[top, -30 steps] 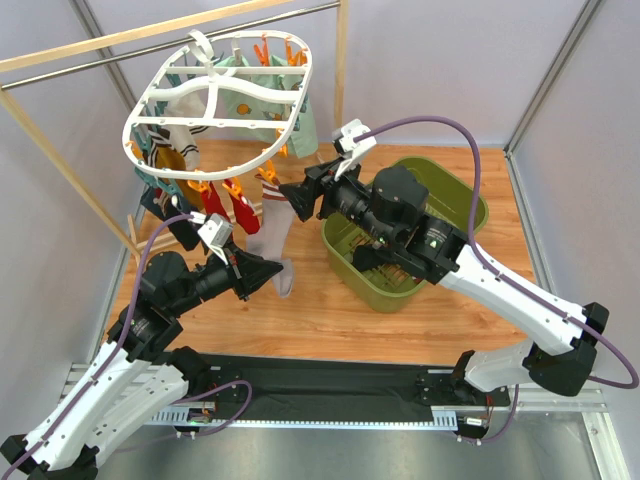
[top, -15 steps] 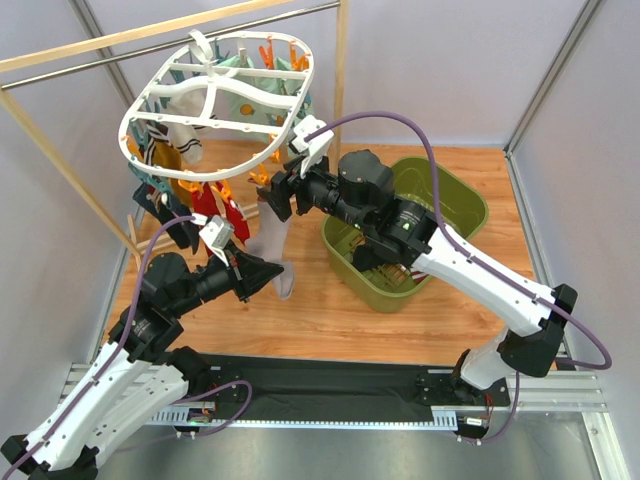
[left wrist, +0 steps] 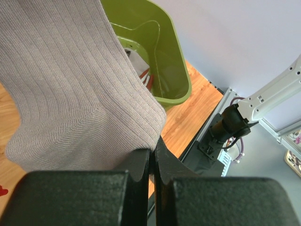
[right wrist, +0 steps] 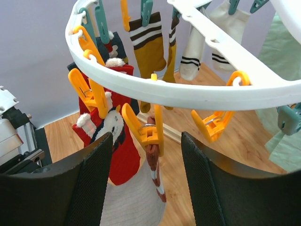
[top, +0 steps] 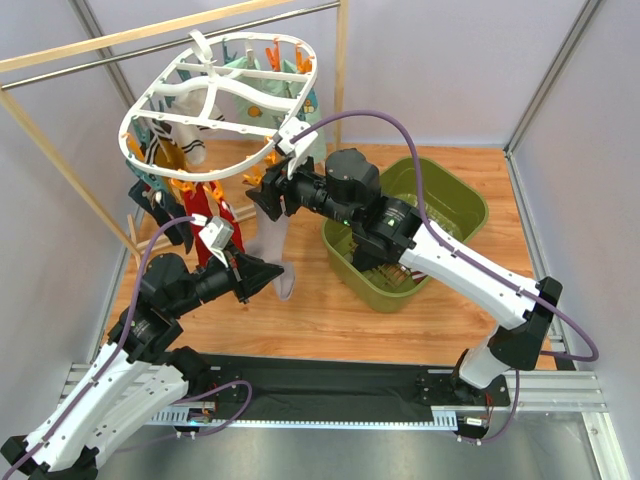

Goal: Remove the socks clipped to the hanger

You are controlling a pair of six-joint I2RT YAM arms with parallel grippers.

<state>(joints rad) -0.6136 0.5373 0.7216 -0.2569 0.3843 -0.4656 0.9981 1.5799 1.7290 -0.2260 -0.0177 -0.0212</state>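
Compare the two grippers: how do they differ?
The left gripper is shut on the grey sock at its lower edge; the right gripper is open, an orange clip on the hanger showing between its fingers. Left sits low, right up by the rim. Both are black.

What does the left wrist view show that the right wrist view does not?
Left wrist only: the left gripper shut on the grey ribbed fabric sock, and the green plastic bin. Right wrist only: the white plastic oval hanger, its orange plastic clips, a red fabric sock, and the open right gripper. Both: the wooden floor and, probably, that grey sock.
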